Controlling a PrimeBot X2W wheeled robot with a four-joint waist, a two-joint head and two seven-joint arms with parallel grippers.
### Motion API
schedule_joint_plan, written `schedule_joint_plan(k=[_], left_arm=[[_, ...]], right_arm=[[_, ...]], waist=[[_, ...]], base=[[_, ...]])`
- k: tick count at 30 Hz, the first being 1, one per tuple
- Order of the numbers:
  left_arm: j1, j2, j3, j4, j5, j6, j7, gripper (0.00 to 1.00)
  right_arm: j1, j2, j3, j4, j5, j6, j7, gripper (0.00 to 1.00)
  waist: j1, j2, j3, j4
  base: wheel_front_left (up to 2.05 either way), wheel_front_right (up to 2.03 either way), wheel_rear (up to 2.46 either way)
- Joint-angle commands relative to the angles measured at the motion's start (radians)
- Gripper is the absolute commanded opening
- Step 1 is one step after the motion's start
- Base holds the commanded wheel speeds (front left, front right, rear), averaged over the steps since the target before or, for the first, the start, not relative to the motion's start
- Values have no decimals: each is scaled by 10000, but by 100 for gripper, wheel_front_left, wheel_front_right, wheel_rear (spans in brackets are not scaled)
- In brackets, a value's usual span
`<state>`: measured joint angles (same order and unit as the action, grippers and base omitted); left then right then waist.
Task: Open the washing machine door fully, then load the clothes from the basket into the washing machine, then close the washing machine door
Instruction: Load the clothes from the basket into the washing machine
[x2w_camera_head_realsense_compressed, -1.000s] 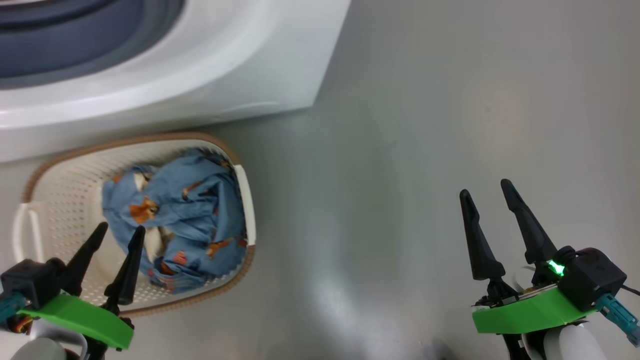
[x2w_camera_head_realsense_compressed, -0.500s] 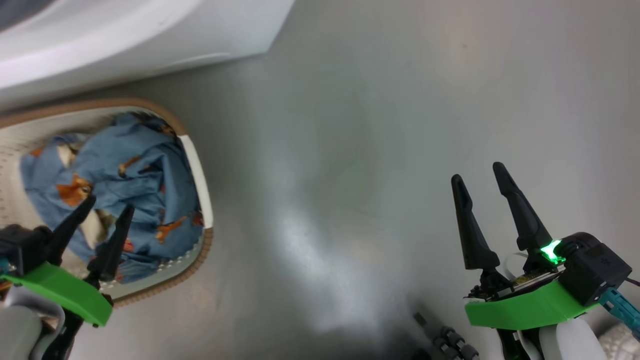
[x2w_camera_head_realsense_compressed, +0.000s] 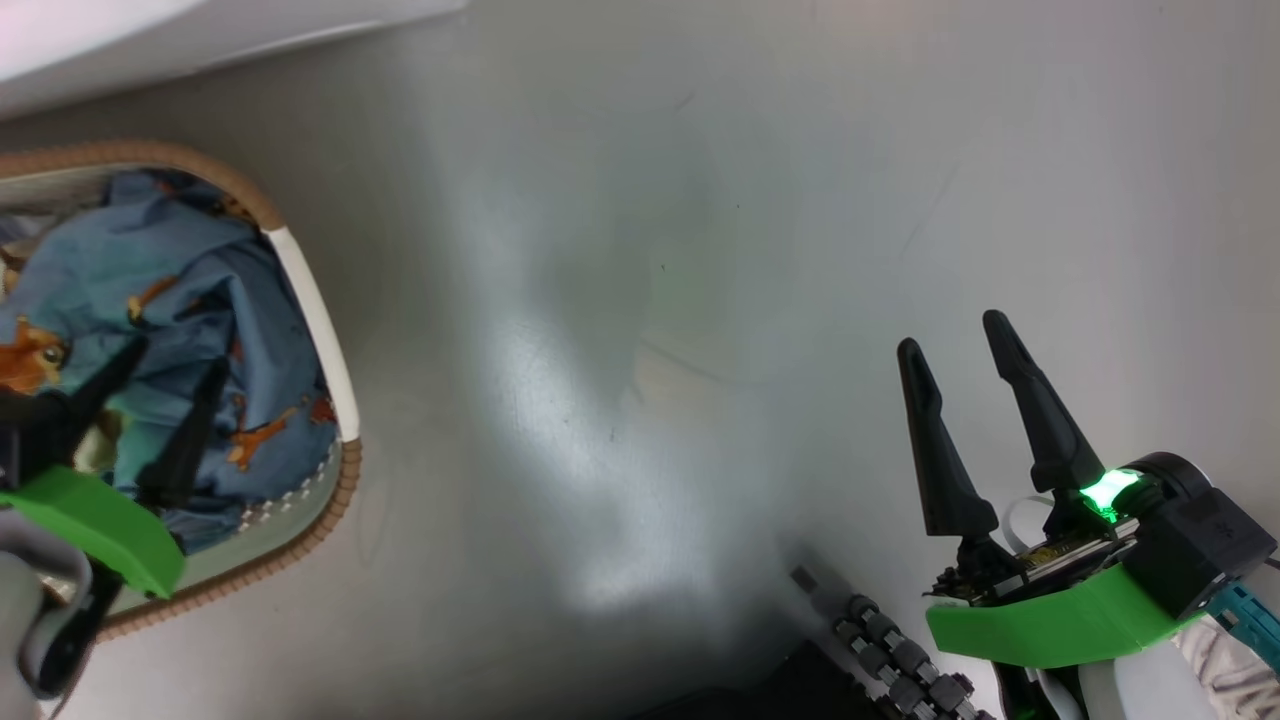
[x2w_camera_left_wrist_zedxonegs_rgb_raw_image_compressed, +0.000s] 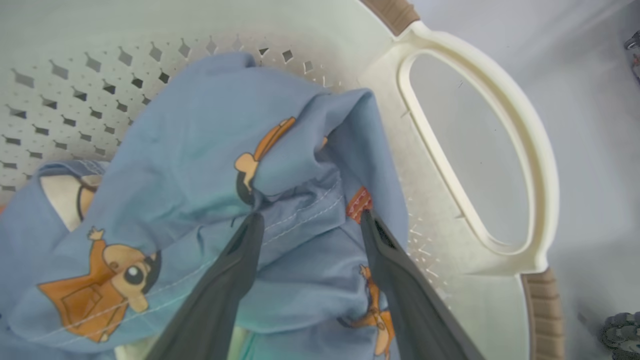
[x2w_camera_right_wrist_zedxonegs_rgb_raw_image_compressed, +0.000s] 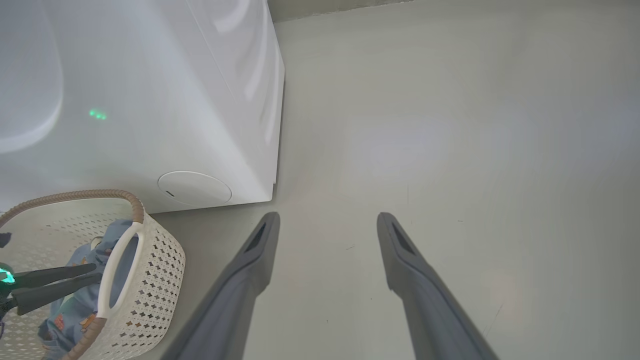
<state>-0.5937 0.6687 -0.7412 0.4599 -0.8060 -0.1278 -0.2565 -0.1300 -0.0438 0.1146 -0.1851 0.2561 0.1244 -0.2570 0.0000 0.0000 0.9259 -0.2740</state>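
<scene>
1 basket at left edge of head view w/ 1 heap of clothes inside, 1 washing machine at upper left, 2 grippers: left gripper spread astride a blue fold, contact unclear; right gripper spread, empty, lower right. Right wrist view adds basket's perforated outer wall near machine's base & 1 round cover; left wrist view adds 1 cream patch among the blue. Wide floor lies btw basket rim & right gripper.
</scene>
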Motion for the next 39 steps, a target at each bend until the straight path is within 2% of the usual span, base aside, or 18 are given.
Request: schedule_joint_plan(k=[1,10,16,22,23,24,25,26,27,34,39], left_arm=[[-143,521,202,82,172,-29,-53,100],[-930,531,-459,1081,340,-29,-53,100],[-1778,257,-1371,2071,204,-29,-30,100],[-2548,-64,-2446,2966,-32,-29,568,100],[-2647,-98,-2616,3101,-74,-29,680,80],[-2741,-130,-2771,3211,-120,-29,758,47],[-2829,-155,-2909,3311,-172,-29,806,32],[-2829,-155,-2909,3311,-172,-29,806,32],[-2966,-206,-3124,3512,-292,-29,825,0],[-3066,-165,-3386,3787,-790,-29,342,0],[-2841,-43,-3110,3547,-1224,-29,-31,0]], right_arm=[[274,-64,271,-258,11,63,-48,100],[490,-64,383,-314,60,63,-48,100],[675,-64,377,-354,65,63,-48,100],[853,-64,403,-385,48,63,-48,100],[886,-64,406,-397,44,63,-48,100],[912,-64,399,-406,47,63,-48,100],[926,-64,389,-411,54,63,-48,100],[926,-64,389,-411,54,63,-48,100],[927,-64,374,-400,76,63,-48,100],[677,-64,433,-351,233,63,-48,100],[275,-64,399,-173,329,63,-48,100]], waist=[[0,0,290,-162],[0,0,571,-238],[0,0,620,-179],[0,0,582,-163],[0,0,569,-168],[0,0,560,-169],[0,0,552,-170],[0,0,552,-170],[0,0,528,-170],[0,0,367,-216],[0,0,-144,-111]], base=[[0,0,0],[0,0,0],[0,0,0],[0,0,0],[0,0,0],[0,0,0],[0,0,0],[0,0,0],[0,0,0],[0,0,0],[0,0,0]])
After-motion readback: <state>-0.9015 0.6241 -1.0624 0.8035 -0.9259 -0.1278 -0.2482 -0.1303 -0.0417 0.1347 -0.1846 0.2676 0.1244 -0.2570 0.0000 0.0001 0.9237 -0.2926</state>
